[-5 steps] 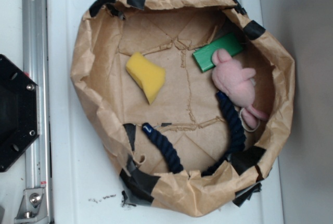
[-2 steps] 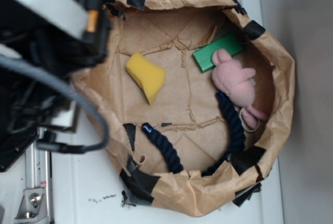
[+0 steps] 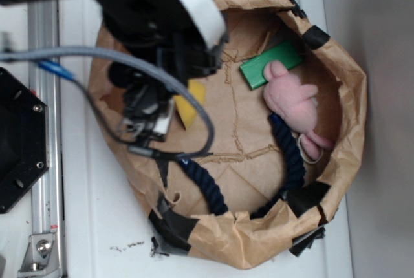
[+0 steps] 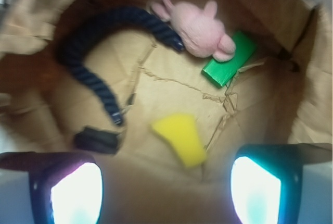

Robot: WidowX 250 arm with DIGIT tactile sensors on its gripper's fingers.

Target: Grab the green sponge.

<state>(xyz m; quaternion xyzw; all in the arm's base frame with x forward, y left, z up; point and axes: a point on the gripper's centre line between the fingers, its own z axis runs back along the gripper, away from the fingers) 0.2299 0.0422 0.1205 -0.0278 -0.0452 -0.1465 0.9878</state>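
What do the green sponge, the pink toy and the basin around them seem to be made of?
Green sponge: a flat-sided, sharp-edged matte block, likely dense foam, though it could be rigid. Pink toy: soft plush fabric, with a fuzzy surface and rounded limbs. Basin: crumpled brown paper, with creases throughout and black tape patches on the rim.

Crumpled matt brown paper basket (image 3: 352, 97) patched with black tape; matt green sponge (image 3: 259, 66); plush pink toy (image 3: 291, 100); twisted navy rope (image 3: 204, 184); smooth white surface (image 3: 90, 226).
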